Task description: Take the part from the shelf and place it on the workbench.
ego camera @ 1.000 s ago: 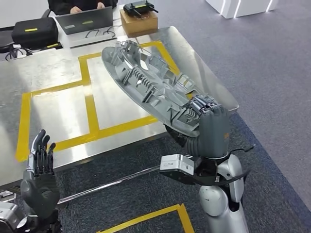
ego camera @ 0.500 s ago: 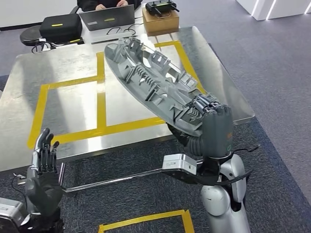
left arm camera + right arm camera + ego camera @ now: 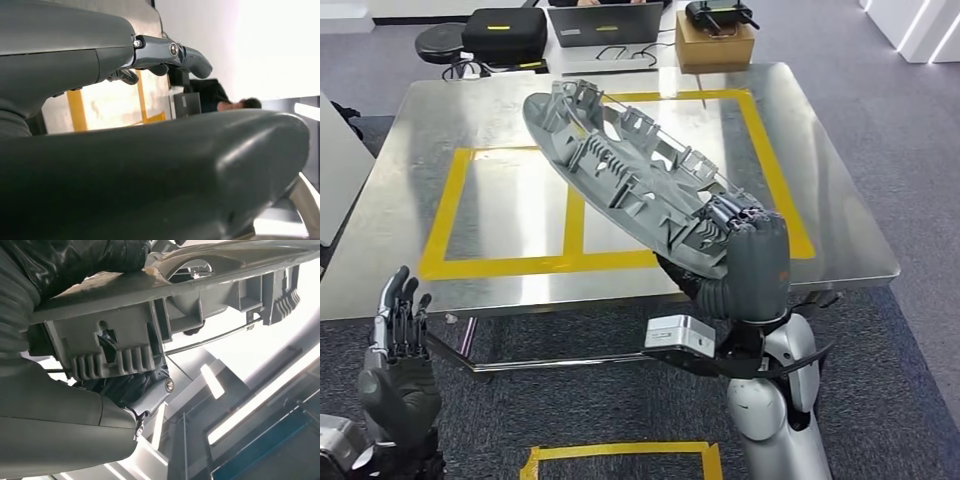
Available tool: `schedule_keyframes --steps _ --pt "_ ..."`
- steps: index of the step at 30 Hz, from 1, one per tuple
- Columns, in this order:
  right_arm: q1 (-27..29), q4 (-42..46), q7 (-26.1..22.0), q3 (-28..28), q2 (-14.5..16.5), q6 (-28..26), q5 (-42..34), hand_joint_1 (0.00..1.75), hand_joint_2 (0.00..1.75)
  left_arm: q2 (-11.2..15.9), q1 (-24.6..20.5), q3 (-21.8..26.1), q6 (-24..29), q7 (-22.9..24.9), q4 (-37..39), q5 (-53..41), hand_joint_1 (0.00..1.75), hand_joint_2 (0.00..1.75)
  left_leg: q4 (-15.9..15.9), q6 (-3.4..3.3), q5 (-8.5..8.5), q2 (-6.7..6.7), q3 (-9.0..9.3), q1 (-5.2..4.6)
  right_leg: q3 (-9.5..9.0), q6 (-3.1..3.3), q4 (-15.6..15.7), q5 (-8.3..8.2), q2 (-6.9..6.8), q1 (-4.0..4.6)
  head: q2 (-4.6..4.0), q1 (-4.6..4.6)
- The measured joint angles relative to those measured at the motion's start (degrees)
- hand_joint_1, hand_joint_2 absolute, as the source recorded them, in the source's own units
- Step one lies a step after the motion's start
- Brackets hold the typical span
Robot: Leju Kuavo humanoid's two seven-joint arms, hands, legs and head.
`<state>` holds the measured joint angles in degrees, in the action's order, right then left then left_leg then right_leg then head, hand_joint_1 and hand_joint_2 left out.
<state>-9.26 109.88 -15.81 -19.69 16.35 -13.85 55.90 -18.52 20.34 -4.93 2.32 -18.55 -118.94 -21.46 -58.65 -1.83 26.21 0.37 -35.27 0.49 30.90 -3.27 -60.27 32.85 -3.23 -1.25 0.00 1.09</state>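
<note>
Right hand [image 3: 746, 255] grips the near end of the long grey ribbed plastic part [image 3: 629, 170], fingers curled over its upper face and the thumb below. In the right wrist view the same part [image 3: 188, 295] crosses the picture with the dark thumb pressed on its smooth face and the grey fingers at its ribbed side; how far the fingers reach across the far face is hidden by the part itself.

The part is held in the air above the shiny metal workbench [image 3: 833, 200], not resting on it. Its long axis runs from the right hand up and away toward the far left of the bench, the far end higher than the gripped end, ribbed side facing up. It hangs over the yellow tape rectangles [image 3: 448, 200] marked on the bench, and covers part of the right-hand one.

Left hand [image 3: 395, 350] is raised low beside the bench's near left corner, fingers apart and upright, holding nothing. The left wrist view is mostly its own grey thumb [image 3: 151, 175] and a dark finger [image 3: 170, 52], with the bench blurred behind.

Beyond the far edge stand a black zipped case [image 3: 505, 32], an open grey laptop [image 3: 607, 22] and a brown cardboard box [image 3: 715, 45] with a black device [image 3: 716, 14] on top; whether that box holds anything cannot be seen.
</note>
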Motion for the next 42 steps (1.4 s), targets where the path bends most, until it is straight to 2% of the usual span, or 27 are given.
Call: schedule_keyframes --steps 2,3,4,5,6,8,9,10,12,15,21,26,42 --pt "0.0 0.0 0.0 0.0 0.0 0.0 0.0 1.75 1.75 0.0 0.0 -0.1 -0.1 0.0 0.0 0.0 0.0 0.0 0.4 -0.35 0.04 -0.2 0.38 0.06 3.4 -0.11 -6.3 2.83 2.31 -0.05 0.0 -0.32" --pt "0.0 -0.1 0.0 0.0 0.0 0.0 -0.1 1.75 1.75 0.0 0.0 -0.1 -0.1 0.0 0.0 0.0 0.0 0.0 0.4 -0.51 0.13 -0.35 0.41 -0.01 5.73 -0.16 -10.2 4.13 2.82 0.0 0.0 -0.45" --pt "0.0 -0.1 0.1 0.0 0.0 0.1 -0.1 1.75 1.75 0.0 0.0 -0.1 -0.2 0.0 0.0 0.0 0.0 0.0 0.3 -0.62 0.25 -0.58 0.46 -0.09 7.72 -0.2 -13.1 4.59 3.01 0.05 0.0 -0.51" --pt "0.0 -0.2 0.2 0.0 0.0 0.2 -0.1 1.75 1.75 0.0 0.0 -0.1 -0.4 -0.1 0.0 0.1 0.0 0.0 0.3 -0.67 0.4 -0.87 0.58 -0.16 8.89 -0.19 -14.2 3.93 3.08 0.1 0.0 -0.54" --pt "0.0 -0.3 0.3 0.0 0.0 0.2 -0.1 1.75 1.75 0.0 0.0 -0.1 -0.5 -0.1 0.0 0.2 0.0 0.0 0.2 -0.64 0.6 -1.19 0.81 -0.2 8.88 -0.11 -12.9 2.02 3.1 0.13 0.0 -0.55" --pt "-0.1 -0.4 0.5 0.0 0.0 0.3 -0.1 1.75 1.75 0.0 0.0 -0.1 -0.7 -0.2 0.0 0.4 0.0 0.0 0.0 -0.41 1.12 -1.76 1.43 -0.2 6.31 0.25 -5.7 -2.87 3.28 0.15 0.0 -0.6" --pt "-0.1 -0.4 0.5 0.0 0.0 0.3 -0.1 1.75 1.75 0.0 -0.1 -0.1 -0.7 -0.3 0.0 0.5 0.0 0.0 -0.1 -0.19 1.36 -1.98 1.57 -0.28 4.77 0.46 -2.4 -4.41 3.52 0.22 0.0 -0.62" --pt "-0.1 -0.4 0.5 0.0 0.0 0.3 -0.1 1.75 1.75 0.0 -0.1 -0.1 -0.8 -0.3 0.0 0.6 0.0 0.0 -0.3 0.02 1.5 -2.14 1.49 -0.32 3.73 0.72 -0.2 -4.96 3.72 0.27 0.0 -0.65" --pt "-0.1 -0.3 0.5 0.0 0.0 0.4 -0.2 1.75 1.75 0.0 -0.1 -0.1 -0.8 -0.3 0.0 0.9 0.0 0.0 -0.7 0.07 1.49 -2.29 1.09 -0.45 3.02 0.96 1.1 -4.76 3.99 0.37 0.0 -0.6" --pt "-0.1 -0.3 0.5 0.0 0.0 0.4 -0.3 1.75 1.75 0.0 -0.1 0.0 -0.7 -0.4 0.0 1.1 0.0 0.0 -0.4 -0.17 1.38 -2.26 1.18 -0.43 3.0 1.1 1.4 -4.65 4.05 0.39 0.0 -0.52" --pt "-0.1 -0.3 0.3 0.0 0.0 0.4 -0.9 1.75 1.75 0.0 -0.1 0.0 -0.6 -0.3 0.0 1.4 0.0 0.0 0.2 0.22 1.24 -2.26 1.43 -0.42 2.95 1.44 1.4 -4.48 4.01 0.45 0.0 -0.53" --pt "-0.1 -0.3 0.3 0.0 0.0 0.3 -1.0 1.75 1.75 0.0 -0.1 0.0 -0.7 -0.1 0.0 1.5 0.0 0.0 0.3 0.67 1.21 -2.26 1.43 -0.43 2.92 1.45 1.4 -4.48 3.99 0.44 0.0 -0.55" --pt "-0.1 0.0 0.0 0.0 0.0 0.3 -1.2 1.75 1.75 0.0 -0.1 0.0 -1.7 -0.1 0.0 2.1 0.0 0.0 0.2 0.67 1.2 -2.26 1.42 -0.75 2.75 1.21 1.6 -4.64 3.96 0.06 0.0 -0.57"
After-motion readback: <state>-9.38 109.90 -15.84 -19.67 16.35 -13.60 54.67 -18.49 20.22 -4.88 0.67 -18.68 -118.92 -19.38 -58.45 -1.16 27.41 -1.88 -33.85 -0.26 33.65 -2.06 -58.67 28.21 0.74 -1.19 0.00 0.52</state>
